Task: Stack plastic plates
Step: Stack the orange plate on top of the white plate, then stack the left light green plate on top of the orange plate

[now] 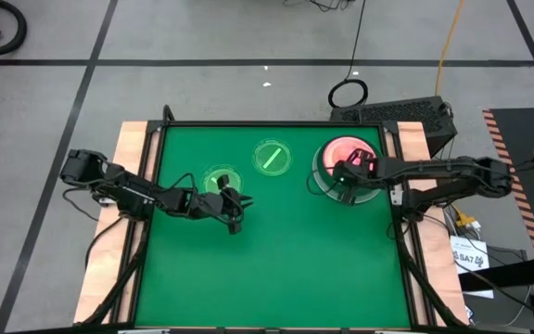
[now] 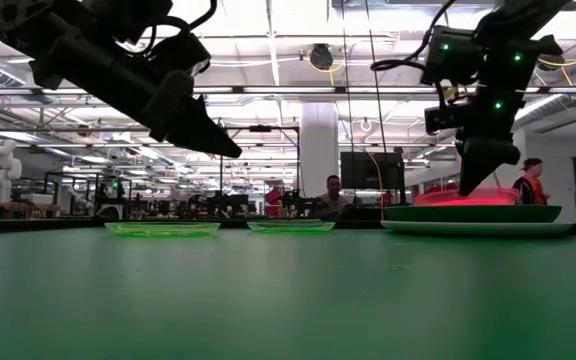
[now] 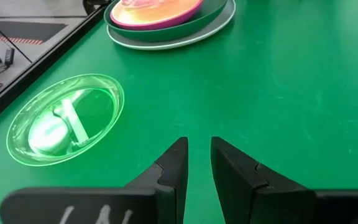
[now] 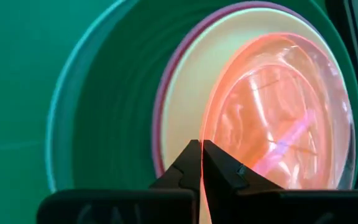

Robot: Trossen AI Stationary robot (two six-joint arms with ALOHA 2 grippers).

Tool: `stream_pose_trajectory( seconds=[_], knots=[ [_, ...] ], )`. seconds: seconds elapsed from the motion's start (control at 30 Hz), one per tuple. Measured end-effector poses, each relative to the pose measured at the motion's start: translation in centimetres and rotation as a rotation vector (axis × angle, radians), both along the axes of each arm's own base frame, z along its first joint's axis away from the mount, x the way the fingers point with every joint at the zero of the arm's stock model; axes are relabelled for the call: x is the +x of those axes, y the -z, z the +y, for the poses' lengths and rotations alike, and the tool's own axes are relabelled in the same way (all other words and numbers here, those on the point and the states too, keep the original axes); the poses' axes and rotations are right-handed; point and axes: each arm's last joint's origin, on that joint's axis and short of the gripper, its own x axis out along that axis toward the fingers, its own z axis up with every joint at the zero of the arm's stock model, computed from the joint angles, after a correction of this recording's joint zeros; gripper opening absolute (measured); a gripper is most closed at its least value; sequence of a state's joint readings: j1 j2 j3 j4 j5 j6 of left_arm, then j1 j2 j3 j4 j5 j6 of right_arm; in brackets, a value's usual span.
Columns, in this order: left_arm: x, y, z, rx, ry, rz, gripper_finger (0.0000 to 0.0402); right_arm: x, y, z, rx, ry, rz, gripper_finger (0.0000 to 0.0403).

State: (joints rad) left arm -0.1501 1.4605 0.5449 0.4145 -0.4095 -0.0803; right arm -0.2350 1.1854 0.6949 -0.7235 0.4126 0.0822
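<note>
Right gripper (image 4: 201, 163) sits over the stack (image 1: 346, 167) at the table's (image 1: 276, 269) 2 o'clock, fingers pinched on the near rim of the pink plate (image 4: 278, 118). That plate lies on top, over cream (image 4: 188, 93), magenta, dark green (image 4: 123, 106) and pale blue.

Left gripper (image 3: 197, 163) hovers at the table's 9 o'clock, jaws narrow, nothing between them. One green plate (image 1: 219, 179) lies just beside it at its 11 o'clock, not touching. Second green plate (image 1: 272, 156) lies flat at the table's 12 o'clock, between the first one and the stack.
</note>
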Motion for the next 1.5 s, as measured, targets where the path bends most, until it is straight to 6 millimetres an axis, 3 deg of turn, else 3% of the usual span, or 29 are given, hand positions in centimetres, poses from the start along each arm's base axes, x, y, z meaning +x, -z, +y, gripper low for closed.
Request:
stream_pose_trajectory(
  seconds=[0.6, 0.73, 1.07, 1.5],
  knots=[
    [-0.1, 0.2, 0.0, -0.018, -0.011, 0.015, 0.0076, 0.2, -0.1, -0.5, 0.037, 0.007, -0.047, 0.0074],
    [-0.1, 0.2, 0.0, -0.027, -0.016, 0.012, 0.0076, 0.4, -1.1, -0.1, 0.039, 0.031, -0.099, 0.0087],
    [-0.3, 0.6, 1.2, -0.075, -0.091, 0.048, 0.0076, -0.2, -4.7, 3.5, 0.058, -0.072, -0.32, 0.0087],
    [-0.5, 1.1, 1.8, -0.096, -0.13, 0.09, 0.0095, 0.7, -4.9, 9.3, 0.167, -0.25, -0.446, 0.0086]
  ],
)
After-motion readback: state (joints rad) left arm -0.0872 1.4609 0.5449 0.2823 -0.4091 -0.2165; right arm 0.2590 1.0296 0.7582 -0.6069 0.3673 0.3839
